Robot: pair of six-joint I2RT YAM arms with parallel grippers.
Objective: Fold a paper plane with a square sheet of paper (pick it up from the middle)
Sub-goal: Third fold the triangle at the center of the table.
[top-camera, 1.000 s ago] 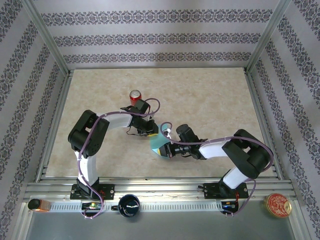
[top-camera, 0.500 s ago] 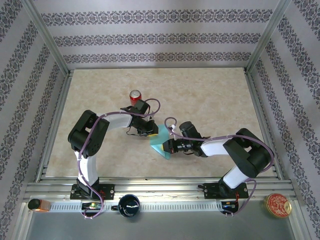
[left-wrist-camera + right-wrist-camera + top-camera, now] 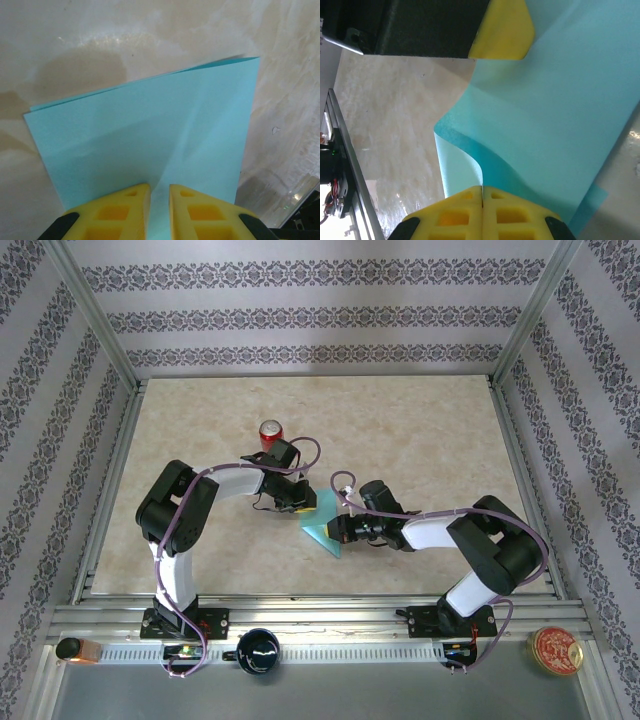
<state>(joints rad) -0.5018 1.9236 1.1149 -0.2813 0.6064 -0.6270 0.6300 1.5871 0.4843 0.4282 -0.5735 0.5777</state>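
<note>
I see my left gripper [image 3: 159, 191] pressing down on the folded turquoise sheet [image 3: 150, 135] at one edge — my right gripper [image 3: 482, 192] clamps tight on another, curling edge.

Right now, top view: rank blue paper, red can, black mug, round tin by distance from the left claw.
1. blue paper, under the left claw
2. red can, farther back on the table
3. black mug, near rail
4. round tin, near right corner
</note>
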